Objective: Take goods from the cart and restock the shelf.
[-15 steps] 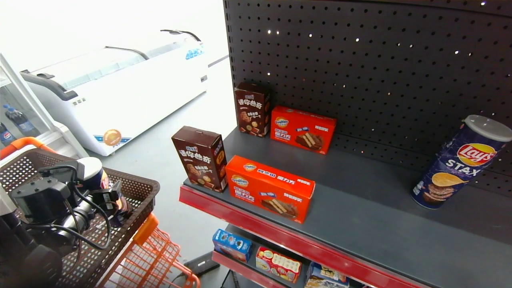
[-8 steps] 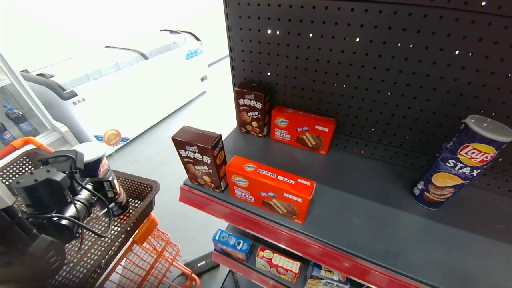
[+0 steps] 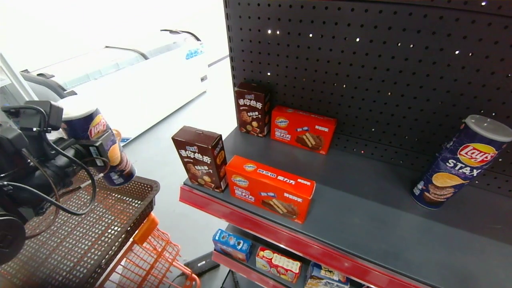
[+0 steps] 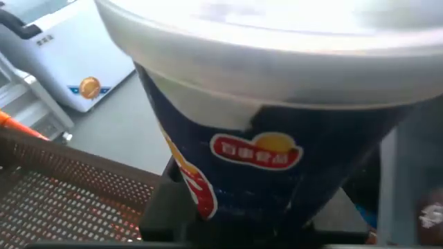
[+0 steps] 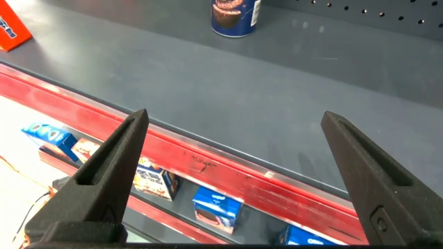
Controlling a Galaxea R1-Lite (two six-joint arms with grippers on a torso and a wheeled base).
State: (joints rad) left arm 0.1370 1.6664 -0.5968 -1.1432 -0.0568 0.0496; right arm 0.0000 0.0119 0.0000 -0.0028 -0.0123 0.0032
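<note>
1. Above the brown mesh basket (image 3: 100, 224) of the orange cart (image 3: 156, 248), my left gripper (image 3: 100, 154) is clamped around the middle of a dark blue chips can (image 3: 91, 125).
2. The can hangs clear of the basket and is tilted, with its pale lid uppermost and its base leaning toward the shelf (image 3: 360, 208).
3. My left wrist camera sees the can (image 4: 277, 173) from very close, with the basket's mesh (image 4: 62, 200) below it.
4. My right gripper (image 5: 235, 121) hovers over the front part of the grey shelf board (image 5: 277, 90), near its red edge. Its fingers (image 5: 104, 173) are spread wide apart with nothing between them.
5. A second chips can (image 3: 456, 164) stands on its base at the right end of the shelf, close to the pegboard back and well apart from the boxes.
6. At the left end, a brown box (image 3: 200, 158) and an orange box (image 3: 268, 188) sit side by side at the front edge, touching.
7. Behind them, another brown box (image 3: 252, 108) and another orange box (image 3: 302, 129) stand against the pegboard.
8. Small packs (image 3: 276, 264) line the lower shelf, and a white chest freezer (image 3: 120, 88) stands beyond the cart.
</note>
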